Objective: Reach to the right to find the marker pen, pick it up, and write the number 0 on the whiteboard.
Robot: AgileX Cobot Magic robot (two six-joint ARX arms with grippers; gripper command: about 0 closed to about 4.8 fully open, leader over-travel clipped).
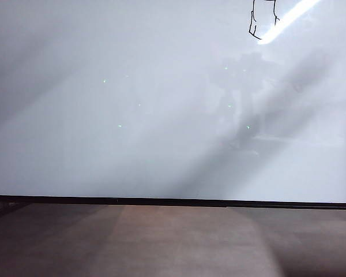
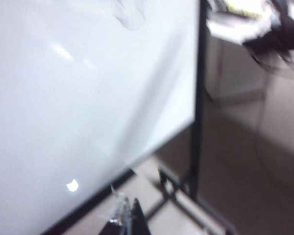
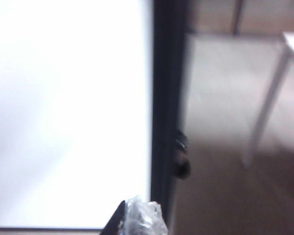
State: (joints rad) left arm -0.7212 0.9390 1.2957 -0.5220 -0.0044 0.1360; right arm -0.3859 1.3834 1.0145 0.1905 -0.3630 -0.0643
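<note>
Exterior view shows the whiteboard point(image 1: 132, 115) filling nearly the whole picture, with neither arm in sight. At its upper right, cut by the picture's top edge, sits the number 0 point(image 1: 262, 23), a boxy black outline touching a bright streak of reflected light.

Left wrist view is blurred: the left gripper point(image 2: 125, 218) shows only as a dark tip with a clear wrapping at the edge of the picture, well apart from the board's face and looking across its lower corner and black frame. Its jaws are shut, and nothing can be seen in them.

Right wrist view has the right gripper point(image 3: 134, 218) near the board's right-hand frame edge, jaws drawn nearly together, a crinkled clear wrapping on the tip. The marker pen cannot be made out in any view, so which way it lies from either pair of jaws, and how its length runs, cannot be told.

Since a boxy figure already stands on the board, the writing looks done; both arms appear pulled back from the board.
</note>
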